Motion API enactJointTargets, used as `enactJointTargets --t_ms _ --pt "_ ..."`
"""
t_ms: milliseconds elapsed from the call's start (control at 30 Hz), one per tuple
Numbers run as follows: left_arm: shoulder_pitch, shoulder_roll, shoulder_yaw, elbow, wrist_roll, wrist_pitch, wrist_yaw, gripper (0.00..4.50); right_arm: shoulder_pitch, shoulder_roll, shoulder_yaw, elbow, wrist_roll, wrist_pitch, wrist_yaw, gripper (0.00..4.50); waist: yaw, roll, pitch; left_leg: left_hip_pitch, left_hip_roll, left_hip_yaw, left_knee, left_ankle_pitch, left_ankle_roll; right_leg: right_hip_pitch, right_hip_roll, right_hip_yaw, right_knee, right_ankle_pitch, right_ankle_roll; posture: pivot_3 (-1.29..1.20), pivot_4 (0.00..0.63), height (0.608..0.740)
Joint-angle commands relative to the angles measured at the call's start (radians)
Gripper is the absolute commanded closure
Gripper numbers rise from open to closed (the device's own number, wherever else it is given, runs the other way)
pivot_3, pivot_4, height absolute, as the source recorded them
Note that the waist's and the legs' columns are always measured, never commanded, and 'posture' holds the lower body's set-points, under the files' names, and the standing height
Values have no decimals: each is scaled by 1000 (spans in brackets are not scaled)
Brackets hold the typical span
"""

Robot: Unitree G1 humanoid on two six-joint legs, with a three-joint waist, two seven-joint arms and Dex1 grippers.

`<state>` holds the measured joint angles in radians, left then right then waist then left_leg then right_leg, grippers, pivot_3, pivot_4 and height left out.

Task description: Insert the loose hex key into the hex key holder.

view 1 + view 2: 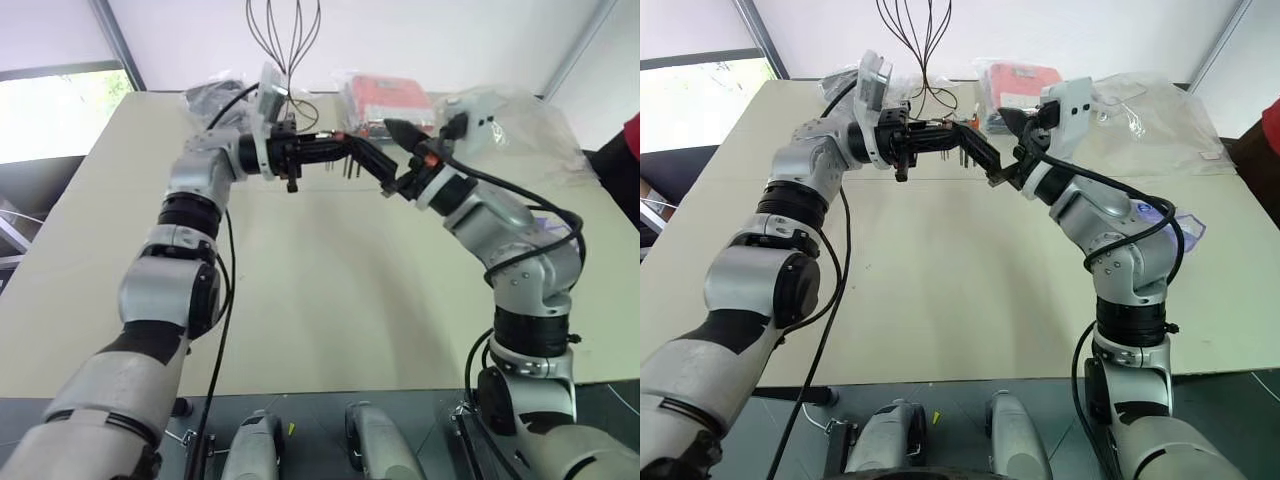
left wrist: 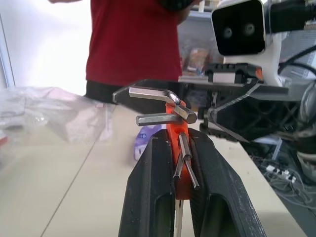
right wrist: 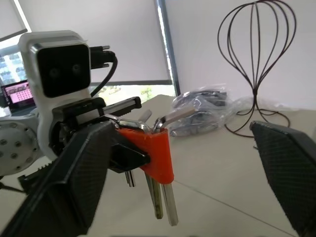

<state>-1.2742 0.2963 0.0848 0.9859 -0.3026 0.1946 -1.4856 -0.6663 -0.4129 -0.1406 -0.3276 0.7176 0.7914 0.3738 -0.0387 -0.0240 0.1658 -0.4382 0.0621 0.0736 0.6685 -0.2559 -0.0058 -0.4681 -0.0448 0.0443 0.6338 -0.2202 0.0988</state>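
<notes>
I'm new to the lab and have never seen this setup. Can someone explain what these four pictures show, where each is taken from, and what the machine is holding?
This is a humanoid robot with two arms, each ending in a two-fingered black gripper. Two pictures come from cameras in its head, looking down over its arms at a beige table. The other two come from a camera on each wrist, looking along that arm's fingers.

The left gripper is shut on the hex key holder, a small orange block with metal keys sticking out. The right gripper is open, its fingers spread beside the holder.

At the far end of the table lie clear plastic bags, a red packet and a black wire stand. A person in a red shirt stands beyond the table.
</notes>
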Motion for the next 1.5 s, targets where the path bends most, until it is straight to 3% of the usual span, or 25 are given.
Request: enactJointTargets --t_ms 33,167,367,633,867,1033,1167,1333,1367,1500 --pt "88 43 -16 -84 -1 70 -16 4500 95 -147 6 -159 16 38 113 27 0 0 0 1 0 0 0 0 0 1 0 0 0 0 0 0 150 739" --pt "309 95 -67 -227 8 190 -16 4500 234 -292 73 -262 -53 17 187 27 -6 0 0 5 0 1 0 0 0 4 0 1 -1 0 0 0 150 739" --pt "459 131 -44 -348 -30 362 79 4500 275 -321 130 -288 -103 -11 222 27 3 -1 0 13 1 0 1 1 -1 11 2 2 1 0 -3 0 150 739" --pt "452 132 7 -285 -57 423 198 4500 250 -300 168 -260 -139 -28 247 27 29 -1 0 17 0 1 2 1 -2 17 1 2 -2 -1 -4 0 150 739" --pt "423 167 8 -137 26 202 316 4500 248 -297 161 -244 -145 -20 265 27 28 -1 0 17 0 1 2 1 -2 17 1 2 -2 -1 -4 0 150 739" --pt "409 163 -5 -112 18 179 286 4500 240 -286 166 -224 -162 -31 264 27 26 -1 0 18 0 1 2 1 -2 18 0 2 -2 -1 -5 0 150 739" --pt "411 156 -7 -117 8 195 267 2810 237 -272 168 -214 -177 -37 262 0 27 -1 0 18 0 1 2 1 -2 18 0 2 -2 -1 -5 0 150 739" --pt "407 157 -11 -117 18 189 271 352 240 -259 169 -212 -184 -34 261 0 27 -1 0 18 0 1 2 1 -2 18 0 2 -2 -1 -4 0 150 739" --pt "405 162 -16 -112 31 174 283 38 242 -258 169 -214 -185 -33 262 0 27 -1 0 18 0 1 2 1 -2 18 0 2 -2 -1 -4 0 150 739" --pt "392 201 1 -77 71 62 353 38 267 -280 163 -230 -192 -30 274 0 27 -1 0 18 0 1 2 1 -2 18 0 2 -2 -1 -4 0 150 739"
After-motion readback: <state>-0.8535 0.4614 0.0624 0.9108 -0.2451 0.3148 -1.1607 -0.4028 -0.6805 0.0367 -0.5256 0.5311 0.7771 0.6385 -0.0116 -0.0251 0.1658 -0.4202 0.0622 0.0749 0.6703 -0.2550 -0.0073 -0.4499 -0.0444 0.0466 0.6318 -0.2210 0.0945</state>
